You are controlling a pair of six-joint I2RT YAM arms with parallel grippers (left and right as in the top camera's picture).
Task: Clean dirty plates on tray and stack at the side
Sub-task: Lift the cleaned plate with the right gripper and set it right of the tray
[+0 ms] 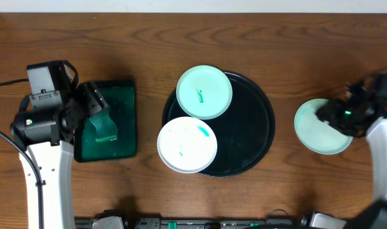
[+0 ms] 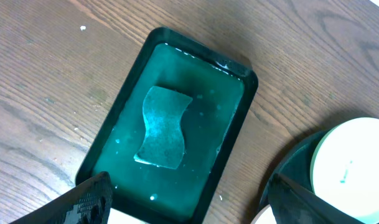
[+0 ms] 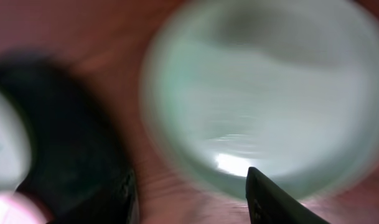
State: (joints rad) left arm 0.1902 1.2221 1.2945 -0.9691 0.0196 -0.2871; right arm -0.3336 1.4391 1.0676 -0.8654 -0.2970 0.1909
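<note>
The black round tray [image 1: 257, 137] sits mid-table. On it, a mint-green plate [image 1: 204, 92] with a green smear lies at the back left. A white plate [image 1: 187, 144] with teal smears overhangs the front-left rim. A second mint-green plate [image 1: 315, 130] lies on the table to the right of the tray. My right gripper [image 1: 334, 117] is over it, open; the blurred right wrist view shows this plate [image 3: 264, 87] just ahead of the spread fingers [image 3: 189, 202]. My left gripper [image 1: 93, 102] is open and empty over the green tray.
A small rectangular dark green tray [image 1: 126, 89] at the left holds a pale curved sponge [image 1: 105, 126], which also shows in the left wrist view [image 2: 162, 127]. The black tray's rim [image 2: 289, 165] and the smeared mint plate [image 2: 357, 162] lie to its right.
</note>
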